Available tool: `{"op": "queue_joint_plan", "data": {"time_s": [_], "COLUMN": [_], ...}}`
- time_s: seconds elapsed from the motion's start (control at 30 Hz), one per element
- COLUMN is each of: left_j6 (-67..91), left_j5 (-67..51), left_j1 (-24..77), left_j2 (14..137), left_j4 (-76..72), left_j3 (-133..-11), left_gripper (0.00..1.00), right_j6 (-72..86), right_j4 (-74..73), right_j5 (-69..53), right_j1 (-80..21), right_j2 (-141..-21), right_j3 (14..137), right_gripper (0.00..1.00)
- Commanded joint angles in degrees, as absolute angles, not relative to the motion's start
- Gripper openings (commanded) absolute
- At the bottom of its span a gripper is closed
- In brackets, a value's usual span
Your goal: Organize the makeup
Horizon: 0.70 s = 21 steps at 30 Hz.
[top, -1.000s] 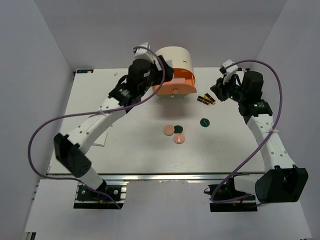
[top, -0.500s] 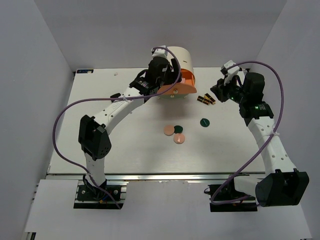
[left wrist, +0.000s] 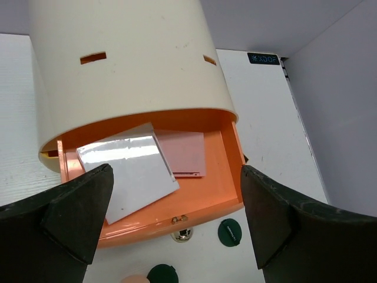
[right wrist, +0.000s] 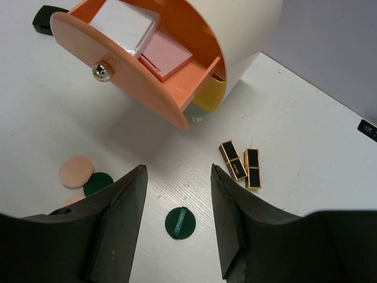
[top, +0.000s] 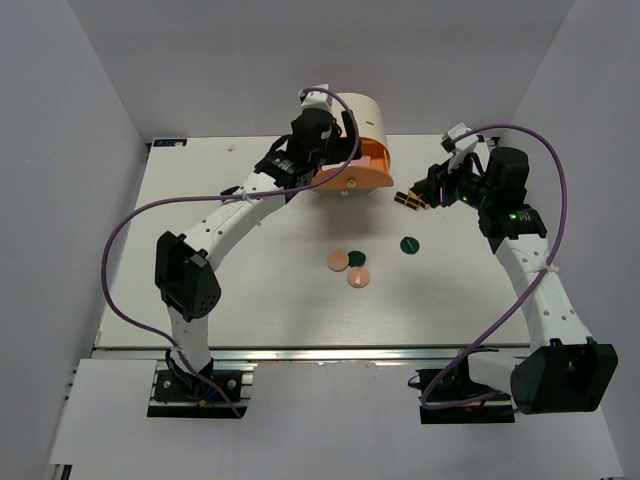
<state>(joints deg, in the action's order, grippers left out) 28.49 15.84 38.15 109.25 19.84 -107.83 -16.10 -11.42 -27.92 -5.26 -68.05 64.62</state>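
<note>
While the white compact (left wrist: 126, 171) and pink compact (left wrist: 185, 152) already lie in the open orange drawer (left wrist: 194, 212), you have two lipstick tubes (right wrist: 234, 160) beside the cabinet (top: 360, 115) and four discs (top: 339, 261), pink and dark green, loose on the table (top: 250, 290). Your left gripper (left wrist: 175, 171) hovers spread and empty over the drawer; your right gripper (right wrist: 178, 171), also spread, holds nothing.

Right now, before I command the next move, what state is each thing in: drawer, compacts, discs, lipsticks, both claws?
Orange drawer: pulled open.
White compact: lying in the drawer.
Pink compact: lying in the drawer, beside the white one.
Lipstick tubes: two, lying side by side on the table, not stowed.
Pink discs: two, flat on the table.
Green discs: two, flat on the table, one apart from the cluster.
Left claw: open, empty, over the drawer.
Right claw: open, empty.
</note>
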Motion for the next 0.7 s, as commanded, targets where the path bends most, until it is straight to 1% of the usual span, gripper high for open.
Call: {"op": "queue_joint_plan", "data": {"time_s": [0.0, 0.03, 0.13, 0.17, 0.2, 0.23, 0.27, 0.3, 0.33, 0.37, 0.4, 0.43, 0.47, 0.5, 0.53, 0.57, 0.63, 0.67], "left_j6": [27.86, 28.12, 29.43, 30.49, 33.37, 34.70, 36.20, 38.82, 40.07, 41.12, 42.96, 44.20, 45.69, 48.23, 49.38, 50.61, 53.87, 54.57], "left_j5": [16.00, 16.00, 17.39, 17.92, 18.71, 18.46, 18.11, 17.67, 17.23, 16.27, 16.00, 16.17, 16.61, 16.18, 15.65, 14.34, 13.10, 12.57], "left_j1": [37.09, 37.00, 35.95, 34.38, 33.23, 31.92, 28.51, 26.48, 24.45, 20.34, 18.21, 16.37, 12.35, 10.13, 6.02, 4.15, 0.55, -3.48], "left_j2": [104.86, 104.51, 100.74, 99.24, 95.40, 93.19, 90.90, 86.01, 83.70, 81.41, 79.04, 75.01, 73.23, 71.56, 68.85, 67.95, 66.80, 66.71], "left_j4": [21.71, 22.06, 23.81, 24.69, 26.52, 27.41, 28.55, 30.91, 32.33, 33.91, 37.06, 38.92, 40.94, 44.18, 45.43, 46.57, 49.21, 49.74], "left_j3": [-109.08, -108.64, -104.88, -103.11, -98.66, -95.74, -92.75, -89.68, -83.47, -80.45, -77.46, -74.65, -69.57, -67.00, -62.45, -60.40, -57.14, -54.61], "left_gripper": [0.97, 0.97, 0.90, 0.83, 0.63, 0.52, 0.42, 0.27, 0.24, 0.24, 0.32, 0.46, 0.61, 0.78, 0.86, 0.93, 0.98, 0.98], "right_j6": [-16.00, -16.08, -17.40, -18.45, -18.89, -19.33, -20.47, -20.91, -21.44, -23.27, -24.25, -24.95, -25.40, -26.01, -26.10, -26.10, -25.75, -25.58], "right_j4": [-9.41, -9.49, -10.71, -11.33, -11.95, -12.56, -13.87, -14.41, -15.11, -16.60, -17.31, -17.75, -17.93, -18.45, -18.63, -18.81, -19.51, -19.77], "right_j5": [-29.27, -29.27, -30.14, -31.45, -32.42, -33.56, -36.27, -37.60, -38.92, -41.81, -42.79, -43.76, -44.81, -45.00, -45.00, -44.74, -44.47, -44.30], "right_j1": [-5.01, -5.01, -5.01, -5.10, -5.10, -5.10, -5.01, -5.01, -5.01, -5.10, -5.01, -5.01, -5.01, -5.10, -5.01, -5.01, -5.01, -5.01], "right_j2": [-67.06, -67.06, -66.97, -66.80, -66.71, -66.62, -66.45, -65.92, -65.74, -65.48, -64.96, -64.69, -64.43, -64.08, -64.07, -64.07, -64.42, -64.51], "right_j3": [64.33, 64.25, 64.68, 64.77, 64.69, 64.51, 64.34, 64.07, 63.81, 63.11, 62.58, 61.97, 60.57, 60.03, 59.51, 58.81, 58.10, 57.92], "right_gripper": [0.53, 0.54, 0.53, 0.52, 0.50, 0.49, 0.46, 0.46, 0.46, 0.45, 0.45, 0.45, 0.48, 0.50, 0.57, 0.61, 0.70, 0.76]}}
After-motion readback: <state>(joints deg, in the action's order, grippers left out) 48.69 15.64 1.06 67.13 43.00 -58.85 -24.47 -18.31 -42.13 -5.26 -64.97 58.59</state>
